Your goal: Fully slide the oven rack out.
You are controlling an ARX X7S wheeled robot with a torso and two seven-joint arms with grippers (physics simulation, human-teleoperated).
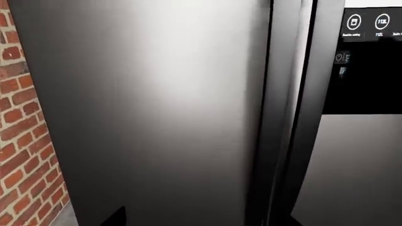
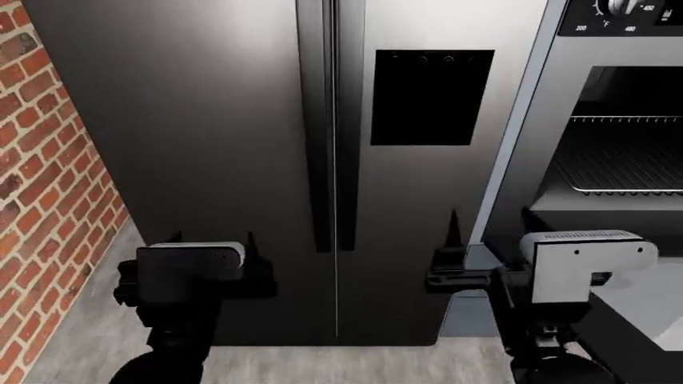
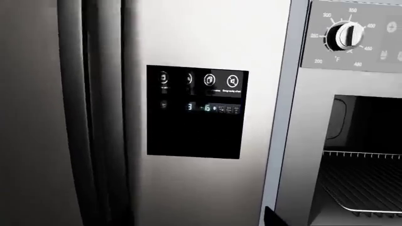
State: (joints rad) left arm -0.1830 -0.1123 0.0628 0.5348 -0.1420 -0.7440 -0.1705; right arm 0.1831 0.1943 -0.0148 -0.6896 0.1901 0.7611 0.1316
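Observation:
The oven rack [image 2: 625, 156] is a silver wire grid lying inside the open oven cavity at the right. It also shows in the right wrist view [image 3: 364, 188], its front rail about level with the cavity opening. My left gripper [image 2: 213, 238] is open and empty in front of the fridge's left door. In the left wrist view its two fingertips [image 1: 116, 217] stand far apart. My right gripper [image 2: 469, 232] is open and empty, in front of the fridge's right door and left of the oven. Both of its fingertips [image 3: 274, 218] show.
A tall steel fridge [image 2: 213, 120] with a black dispenser panel [image 2: 433, 96] fills the middle. A brick wall [image 2: 48, 176] stands at the left. The oven's control panel and knob [image 3: 344, 35] sit above the cavity. The lowered oven door [image 2: 641, 308] juts out at the lower right.

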